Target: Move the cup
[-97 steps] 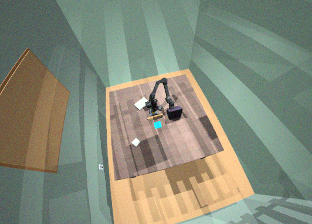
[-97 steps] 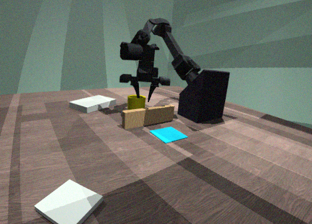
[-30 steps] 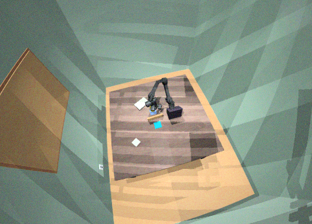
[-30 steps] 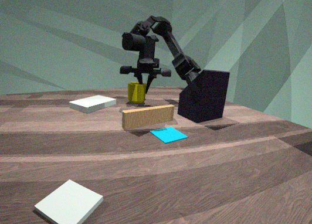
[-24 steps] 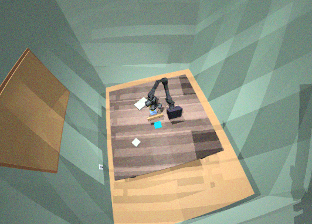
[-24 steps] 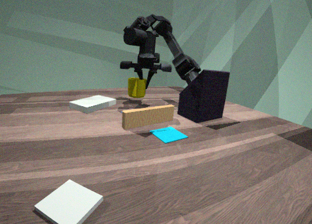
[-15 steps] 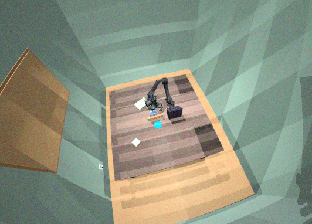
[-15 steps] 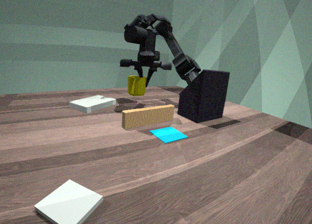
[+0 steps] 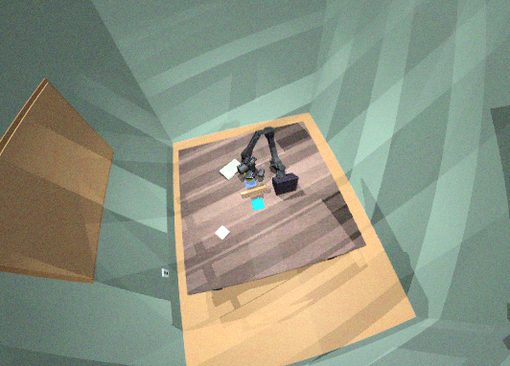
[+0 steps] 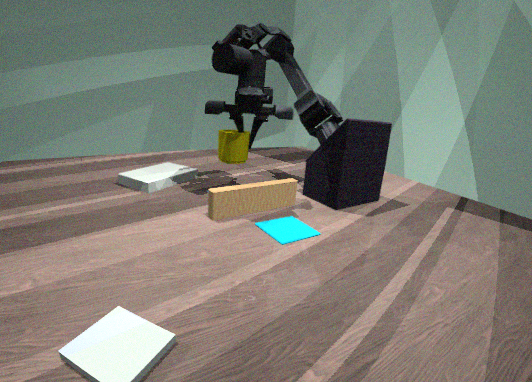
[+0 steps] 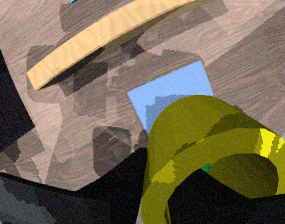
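Observation:
The yellow cup (image 10: 233, 147) (image 11: 188, 120) is off the table, roughly upright. My gripper (image 10: 246, 135) (image 11: 155, 156) is shut on the cup's wall, with one finger inside the cup and one outside. A bit of a green marble (image 11: 206, 168) shows inside; the rest of the inside is hidden by the finger and rim. The blue pad (image 9: 250, 184) (image 11: 173, 80) lies below the cup, partly covered by it in the wrist view. The cyan pad (image 9: 258, 204) (image 10: 287, 230) lies bare on the other side of the wooden bar.
The low wooden bar (image 9: 254, 192) (image 10: 254, 200) (image 11: 93, 42) stands between the two pads. A white slab (image 9: 230, 169) (image 10: 157, 175) lies beyond the blue pad, and a smaller white tile (image 9: 222, 232) (image 10: 117, 344) at the front. The black arm base (image 9: 285, 184) (image 10: 352, 162) stands beside the bar.

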You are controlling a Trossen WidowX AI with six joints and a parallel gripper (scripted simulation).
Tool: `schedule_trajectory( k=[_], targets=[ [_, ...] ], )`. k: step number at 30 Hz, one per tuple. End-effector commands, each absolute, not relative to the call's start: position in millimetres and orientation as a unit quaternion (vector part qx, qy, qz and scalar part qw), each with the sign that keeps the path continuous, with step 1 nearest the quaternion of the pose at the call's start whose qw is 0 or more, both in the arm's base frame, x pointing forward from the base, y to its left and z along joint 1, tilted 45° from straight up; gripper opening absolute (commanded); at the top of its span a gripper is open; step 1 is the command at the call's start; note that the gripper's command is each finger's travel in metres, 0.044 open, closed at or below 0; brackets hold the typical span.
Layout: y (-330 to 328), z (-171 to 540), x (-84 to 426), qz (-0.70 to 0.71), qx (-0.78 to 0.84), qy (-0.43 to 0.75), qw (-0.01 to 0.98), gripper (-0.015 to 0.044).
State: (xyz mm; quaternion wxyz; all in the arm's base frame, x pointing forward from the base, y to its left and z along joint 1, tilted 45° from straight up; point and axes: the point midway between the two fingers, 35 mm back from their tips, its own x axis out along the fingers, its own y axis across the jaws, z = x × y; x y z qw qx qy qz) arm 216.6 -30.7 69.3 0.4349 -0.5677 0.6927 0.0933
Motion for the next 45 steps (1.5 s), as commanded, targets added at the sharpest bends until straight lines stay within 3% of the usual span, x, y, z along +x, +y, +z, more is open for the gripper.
schedule_trajectory(
  k=[1, 45],
  targets=[
    [-25.9, 64.6, 216.5, 0.093, -0.566, 0.693, 0.436, 0.0],
    [43.2, 1.6, 211.5, 0.094, -0.564, 0.693, 0.439, 0.0]
  ],
)
